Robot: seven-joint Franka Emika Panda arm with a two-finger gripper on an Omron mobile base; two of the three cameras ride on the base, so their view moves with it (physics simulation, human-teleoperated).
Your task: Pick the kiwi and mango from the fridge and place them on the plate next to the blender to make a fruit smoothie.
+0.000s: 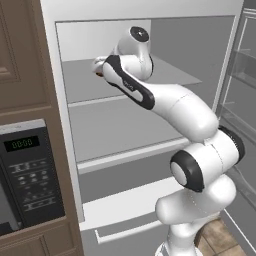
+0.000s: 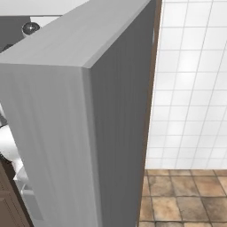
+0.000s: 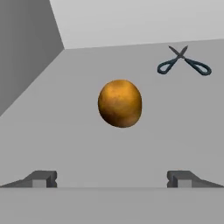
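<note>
The mango point(image 3: 120, 103) lies on a pale grey shelf point(image 3: 78, 144) inside the fridge point(image 1: 150, 10), straight ahead of the pincer point(image 3: 112, 178) and centred between its fingertips, apart from them. The pincer's jaws stand wide apart, gripping nothing. A pair of dark scissors point(image 3: 183, 62) lies farther back on the same shelf, well apart from the mango.

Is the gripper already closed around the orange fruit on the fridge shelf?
No, the gripper is open, its fingertips set wide apart short of the orange fruit, which lies untouched.
</note>
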